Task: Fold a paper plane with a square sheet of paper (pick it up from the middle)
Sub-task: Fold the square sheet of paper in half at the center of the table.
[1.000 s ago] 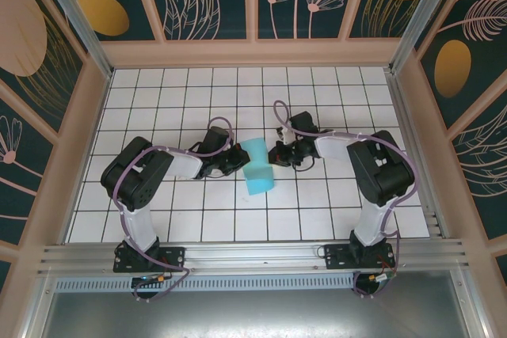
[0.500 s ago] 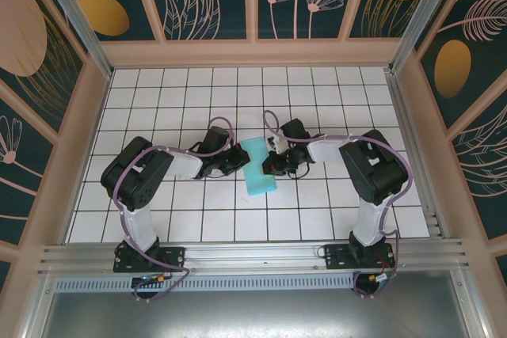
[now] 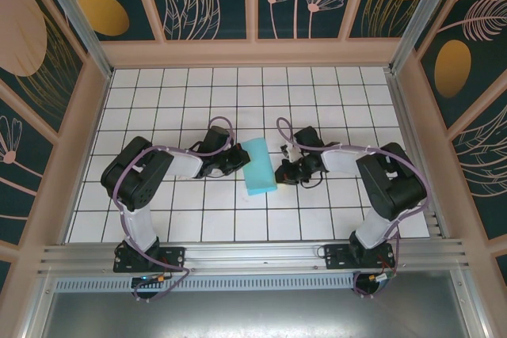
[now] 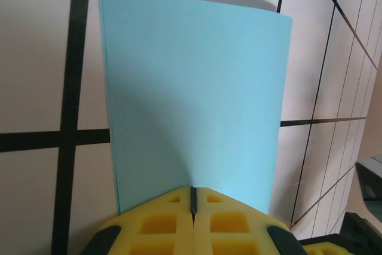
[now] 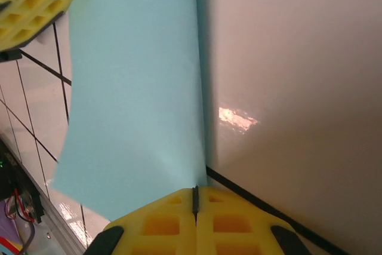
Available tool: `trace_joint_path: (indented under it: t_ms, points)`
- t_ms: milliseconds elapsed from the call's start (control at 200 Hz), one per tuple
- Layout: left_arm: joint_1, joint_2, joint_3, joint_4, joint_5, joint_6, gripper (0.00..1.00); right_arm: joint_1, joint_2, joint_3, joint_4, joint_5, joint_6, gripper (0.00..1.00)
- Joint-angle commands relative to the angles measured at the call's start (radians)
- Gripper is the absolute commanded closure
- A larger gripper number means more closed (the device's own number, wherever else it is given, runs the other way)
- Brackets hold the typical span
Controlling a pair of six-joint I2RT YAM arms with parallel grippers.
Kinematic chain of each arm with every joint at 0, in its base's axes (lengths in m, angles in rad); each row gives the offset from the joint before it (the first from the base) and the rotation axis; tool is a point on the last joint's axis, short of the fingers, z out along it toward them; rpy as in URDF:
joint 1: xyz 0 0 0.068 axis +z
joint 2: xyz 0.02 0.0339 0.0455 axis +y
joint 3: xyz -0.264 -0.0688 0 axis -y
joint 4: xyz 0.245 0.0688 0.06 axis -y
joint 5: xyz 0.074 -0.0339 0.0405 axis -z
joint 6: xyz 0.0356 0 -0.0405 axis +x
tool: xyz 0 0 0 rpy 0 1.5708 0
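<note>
Paper plane [image 3: 259, 165], so far a turquoise sheet doubled into a rectangle, is lying flat near the middle of the tabletop [image 3: 158, 93], well apart from every edge. Left gripper [image 3: 236, 161] is keeping its jaws shut at the sheet's left side, probably steadying it for creasing; whether it is pinching paper cannot be told. Right gripper [image 3: 287, 172], jaws likewise shut, is sitting just beside the right side, contact uncertain.

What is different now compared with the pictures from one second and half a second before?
The right gripper came over the right edge of the blue paper, then drew back to the right. The paper, partly raised before, now lies flatter. The left gripper stayed at its left edge; both grippers stayed shut.
</note>
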Motion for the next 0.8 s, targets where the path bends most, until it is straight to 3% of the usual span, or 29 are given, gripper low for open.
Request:
trace_joint_path:
  t_ms: [0,385,796]
  points:
    - [-0.004,0.144,-0.050,-0.361,-0.173,0.074,1.00,0.008,-0.033,0.061,-0.012,-0.004,0.042,1.00]
    - [-0.004,0.133,-0.031,-0.377,-0.174,0.082,1.00,0.084,0.144,0.130,0.085,0.031,0.102,1.00]
    - [-0.003,0.143,-0.033,-0.367,-0.177,0.060,1.00,0.082,-0.071,-0.155,0.035,0.058,0.156,1.00]
